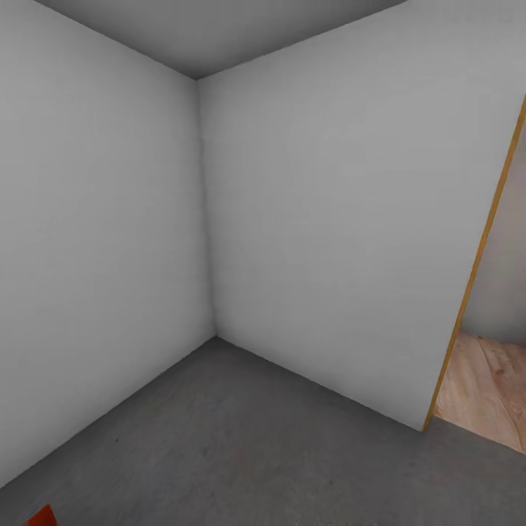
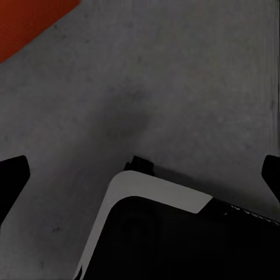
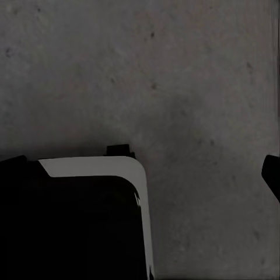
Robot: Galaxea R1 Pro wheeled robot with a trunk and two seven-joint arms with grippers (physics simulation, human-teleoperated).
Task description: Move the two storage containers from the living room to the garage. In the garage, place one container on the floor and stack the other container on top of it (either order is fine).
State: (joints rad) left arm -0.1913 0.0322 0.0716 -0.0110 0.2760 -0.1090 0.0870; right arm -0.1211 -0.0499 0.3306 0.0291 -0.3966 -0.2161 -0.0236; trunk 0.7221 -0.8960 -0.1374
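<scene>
A sliver of an orange-red storage container (image 1: 40,517) pokes in at the lower left corner of the head view, on the dark grey floor (image 1: 241,453) of the garage. The left wrist view catches a corner of that orange-red container (image 2: 29,23) lying on the floor, well away from my left gripper (image 2: 143,162). That gripper is open, its dark fingertips (image 2: 13,178) spread wide with only floor between them. My right gripper (image 3: 143,162) is open too, with one fingertip (image 3: 272,174) showing over bare floor (image 3: 192,87).
Two plain white walls meet in a corner (image 1: 204,219) ahead. At the right, a wood-framed doorway (image 1: 475,270) opens onto light wood planks (image 1: 486,394). A white-and-black part of my own body (image 2: 157,198) lies under both wrists.
</scene>
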